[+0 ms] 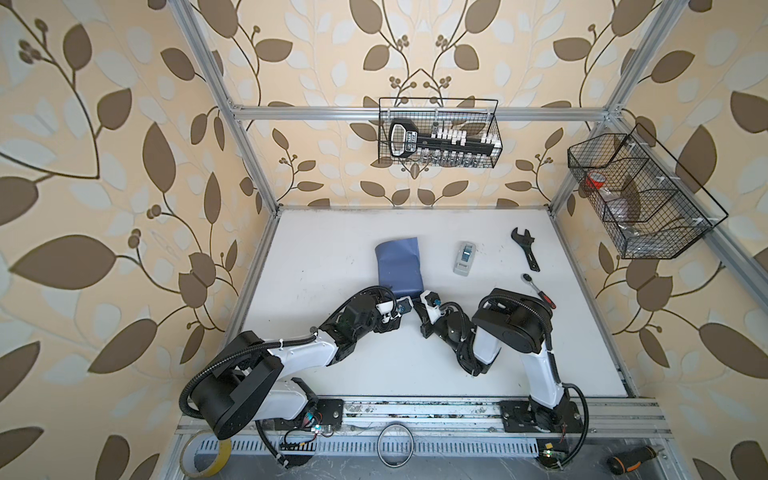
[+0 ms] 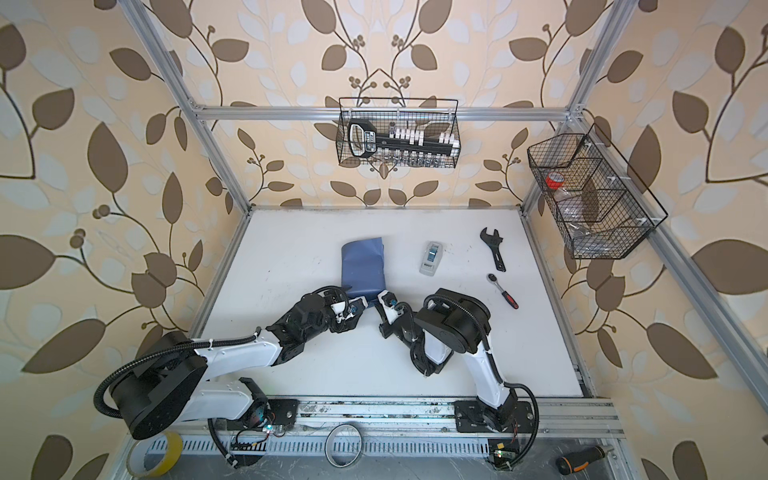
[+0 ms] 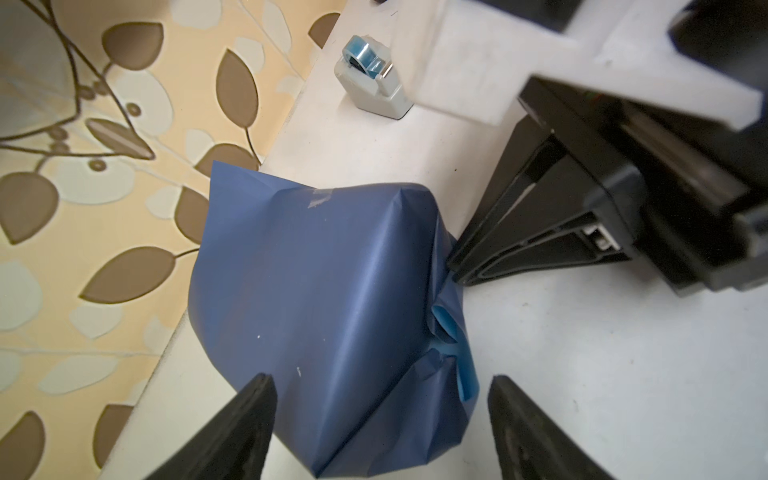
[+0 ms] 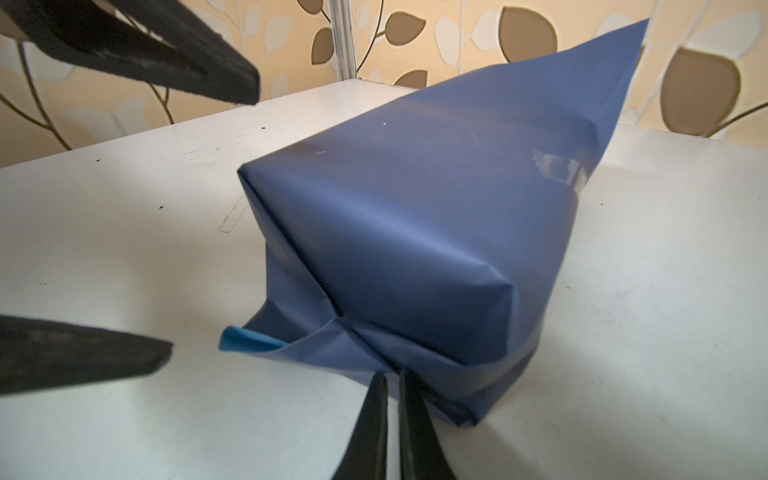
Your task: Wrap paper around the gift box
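in both top views the paper [image 1: 398, 266] lies as a dark blue bundle on the desk [image 1: 332, 257], just ahead of both hands. the gift box is fully covered and cannot be seen. the left hand [image 1: 406, 305] and the right hand [image 1: 422, 296] sit close together at the bundle's nearest end. a tape dispenser [image 1: 464, 258] stands well beyond the right hand.

in the left wrist view the left hand's fingers [image 3: 257, 415] are spread wide and hold nothing, and the bundle's near corner lies ahead between them. a strip of clear tape [image 3: 320, 197] crosses the seam on the far part of the top, so the sheet seems already closed round the box. just beside the left hand, the right hand's tips meet on the crumpled end folds, where a light blue underside [image 3: 446, 328] peeks out.

in the right wrist view the right hand's jaws are pinched together on a folded flap of the paper, low by the desk. the end nearest this hand is creased into triangles but looks loose, with no tape visible on it. the end farthest from the hand stands up as an open pointed flap [image 4: 615, 75].

as a judgement, the wrap round the box is done. what is left is flattening and taping the near end, then folding and taping the far one.
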Controlling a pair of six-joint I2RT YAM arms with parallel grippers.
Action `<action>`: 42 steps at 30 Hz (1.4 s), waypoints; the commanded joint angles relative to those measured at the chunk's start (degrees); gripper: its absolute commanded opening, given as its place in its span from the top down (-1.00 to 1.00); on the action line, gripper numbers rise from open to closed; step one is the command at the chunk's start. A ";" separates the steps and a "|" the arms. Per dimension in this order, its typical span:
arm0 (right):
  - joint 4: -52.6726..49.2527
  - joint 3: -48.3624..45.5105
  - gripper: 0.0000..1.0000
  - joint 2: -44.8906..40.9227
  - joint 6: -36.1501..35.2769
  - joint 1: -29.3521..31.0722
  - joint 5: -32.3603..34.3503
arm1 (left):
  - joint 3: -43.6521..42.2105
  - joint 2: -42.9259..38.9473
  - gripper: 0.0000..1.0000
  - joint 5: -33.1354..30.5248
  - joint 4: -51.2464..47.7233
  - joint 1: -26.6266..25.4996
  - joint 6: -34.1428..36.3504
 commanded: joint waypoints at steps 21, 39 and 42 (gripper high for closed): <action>3.47 -0.18 0.81 1.47 0.07 -0.07 -0.36 | 3.04 4.59 -0.20 7.80 -5.83 1.80 10.86; 3.47 -1.89 0.80 0.22 0.22 -0.07 0.90 | 9.23 14.30 0.66 7.45 -5.33 1.84 9.51; 3.53 -3.24 0.78 -0.66 0.40 -0.07 1.66 | 10.06 14.22 0.77 7.95 -6.52 1.77 8.85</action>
